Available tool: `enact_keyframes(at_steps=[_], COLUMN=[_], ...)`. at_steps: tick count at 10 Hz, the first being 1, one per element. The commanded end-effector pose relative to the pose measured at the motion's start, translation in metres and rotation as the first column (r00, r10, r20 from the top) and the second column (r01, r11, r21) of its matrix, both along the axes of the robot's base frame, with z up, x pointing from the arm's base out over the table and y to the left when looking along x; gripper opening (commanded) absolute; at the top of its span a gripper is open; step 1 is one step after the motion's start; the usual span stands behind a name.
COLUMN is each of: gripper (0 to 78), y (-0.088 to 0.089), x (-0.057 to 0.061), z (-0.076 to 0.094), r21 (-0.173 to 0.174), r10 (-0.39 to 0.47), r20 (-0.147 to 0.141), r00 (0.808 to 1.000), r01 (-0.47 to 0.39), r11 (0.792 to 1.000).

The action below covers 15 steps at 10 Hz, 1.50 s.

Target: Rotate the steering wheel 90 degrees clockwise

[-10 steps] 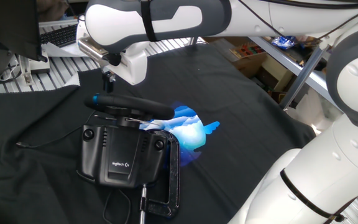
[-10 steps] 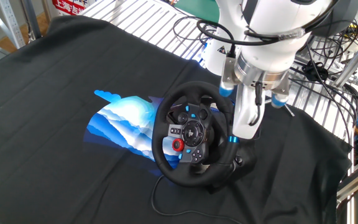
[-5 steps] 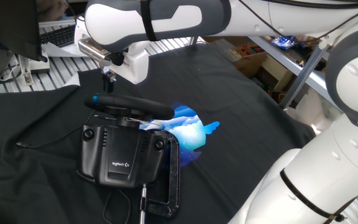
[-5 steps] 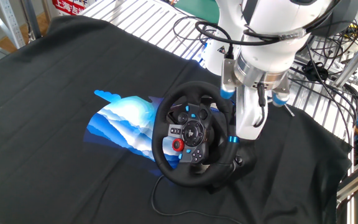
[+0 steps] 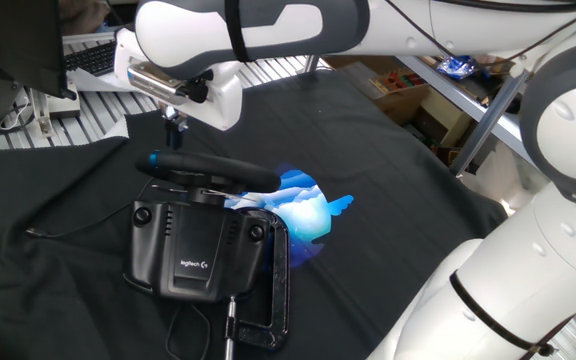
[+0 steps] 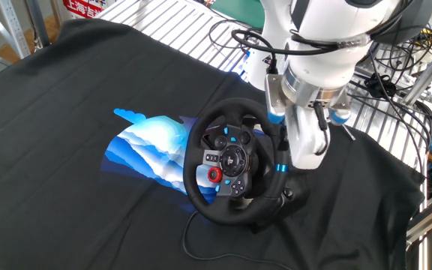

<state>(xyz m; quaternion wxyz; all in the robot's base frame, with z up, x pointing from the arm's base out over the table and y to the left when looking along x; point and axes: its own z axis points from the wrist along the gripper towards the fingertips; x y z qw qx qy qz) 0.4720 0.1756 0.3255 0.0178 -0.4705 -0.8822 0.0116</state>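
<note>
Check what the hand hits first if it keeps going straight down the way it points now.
Most likely the steering wheel rim. The hand points down just above the rim's blue-striped end; the other fixed view puts it at the rim's far side. Depth is unclear, so it could slip behind onto the black cloth.

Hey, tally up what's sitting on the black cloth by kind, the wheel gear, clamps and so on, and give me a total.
Steering wheel: 1
Logitech base: 1
Metal C-clamp: 1
Blue-and-white printed patch: 1
Black cable: 1
Total: 5
</note>
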Motion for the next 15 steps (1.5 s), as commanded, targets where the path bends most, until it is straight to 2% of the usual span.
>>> enact_keyframes(at_steps=[1, 4, 5, 7, 9, 15], gripper=[1.5, 1.5, 1.5, 1.5, 1.5, 1.5], y=[0.0, 0.0, 0.001, 0.002, 0.002, -0.001], x=[0.002, 0.005, 0.008, 0.013, 0.015, 0.019], z=[0.005, 0.006, 0.007, 0.01, 0.01, 0.007], r21=[0.029, 0.008, 0.015, 0.017, 0.004, 0.001], r10=[0.502, 0.515, 0.533, 0.55, 0.574, 0.596], r20=[-0.066, -0.093, -0.099, -0.103, -0.116, -0.127], r00=[0.863, 0.852, 0.84, 0.829, 0.811, 0.793], r01=[-0.501, -0.517, -0.535, -0.552, -0.577, -0.601], r11=[0.865, 0.856, 0.845, 0.834, 0.817, 0.799])
